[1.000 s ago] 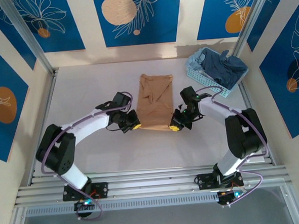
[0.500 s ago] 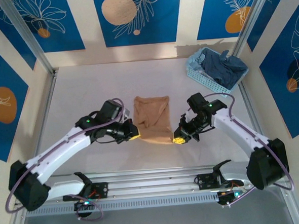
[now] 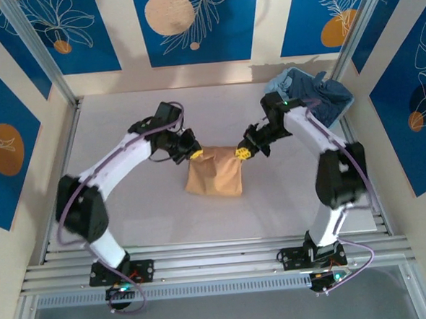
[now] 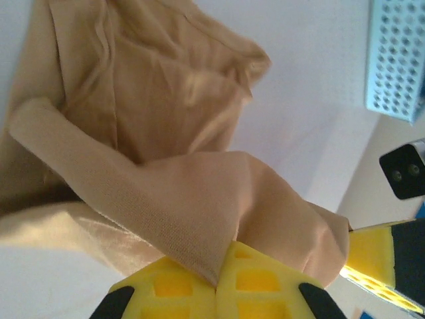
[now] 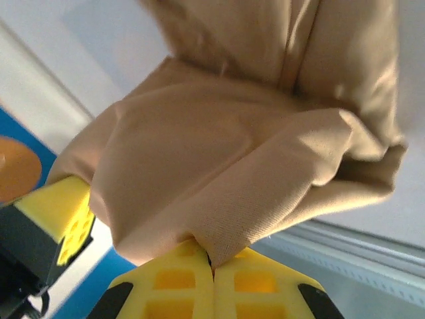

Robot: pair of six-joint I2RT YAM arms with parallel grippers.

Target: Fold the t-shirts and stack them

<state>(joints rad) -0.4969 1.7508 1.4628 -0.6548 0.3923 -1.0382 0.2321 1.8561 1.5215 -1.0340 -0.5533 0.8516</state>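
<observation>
The tan-orange t-shirt (image 3: 214, 177) lies mid-table with its plain side showing, its far edge lifted between both grippers. My left gripper (image 3: 197, 153) is shut on the cloth's left corner, and my right gripper (image 3: 241, 153) is shut on the right corner. The left wrist view has tan fabric (image 4: 166, 133) pinched between the yellow pads of the left gripper (image 4: 218, 286). Seen from the right wrist, the same cloth (image 5: 252, 153) bunches out of the shut right gripper (image 5: 212, 262). A dusty dark blue t-shirt (image 3: 325, 95) is heaped in the basket.
The light-blue lattice basket (image 3: 274, 89) stands at the far right corner, partly behind my right arm; its wall (image 4: 395, 60) also appears in the left wrist view. White table surface lies open to the left and near side of the shirt. Metal frame rails border the table.
Both grippers have carried the shirt's near edge up and toward the far side, doubling the cloth over itself. The shirt now looks shorter. Both grips held throughout.
</observation>
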